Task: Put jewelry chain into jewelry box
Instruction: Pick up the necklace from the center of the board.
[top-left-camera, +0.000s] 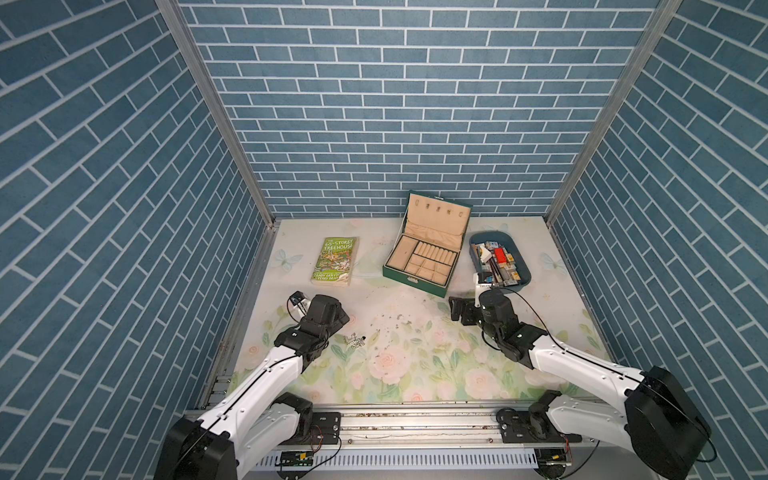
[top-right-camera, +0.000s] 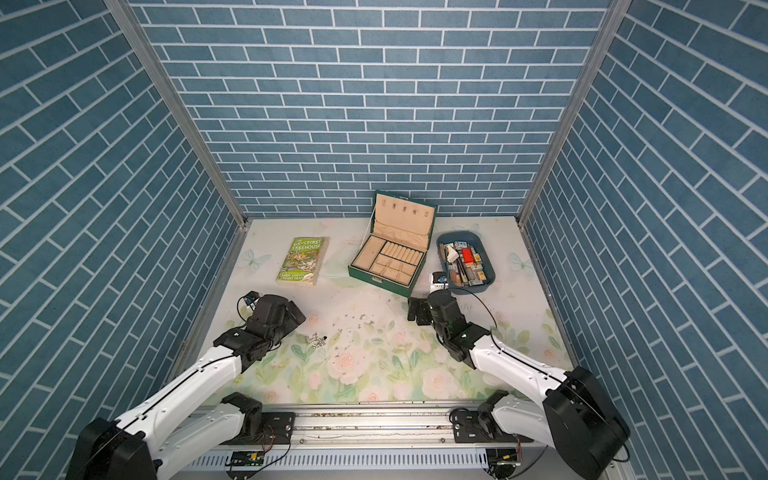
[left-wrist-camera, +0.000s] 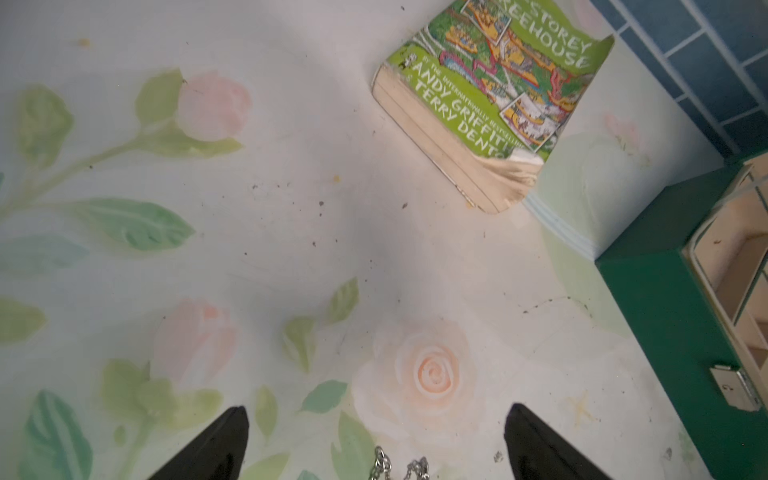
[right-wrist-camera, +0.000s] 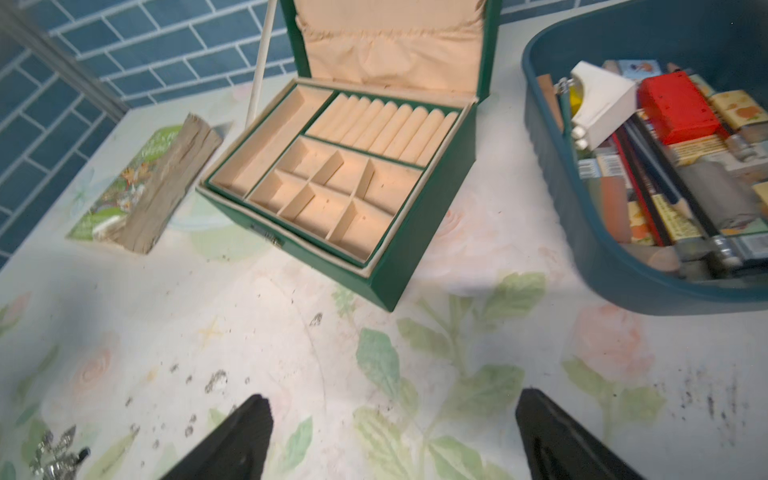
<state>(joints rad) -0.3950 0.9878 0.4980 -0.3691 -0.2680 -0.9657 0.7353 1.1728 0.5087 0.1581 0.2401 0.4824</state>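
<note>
Here the chain (top-left-camera: 354, 341) lies bunched just beside the left jaws — both pairs wide open, empty — right jaws well apart.

We reach forward from our bases with both arms bent low and angled inward. The left arm (top-left-camera: 272, 365) comes in from one side and the right arm (top-left-camera: 582, 359) from the other. Our left gripper (left-wrist-camera: 377, 407) tips steeply downward, its two dark fingers (left-wrist-camera: 216, 449) spread wide apart. Our right gripper (right-wrist-camera: 395, 394) stands just as wide — in both top views it juts from its wrist (top-left-camera: 494, 307) toward the middle, slanting down.
</note>
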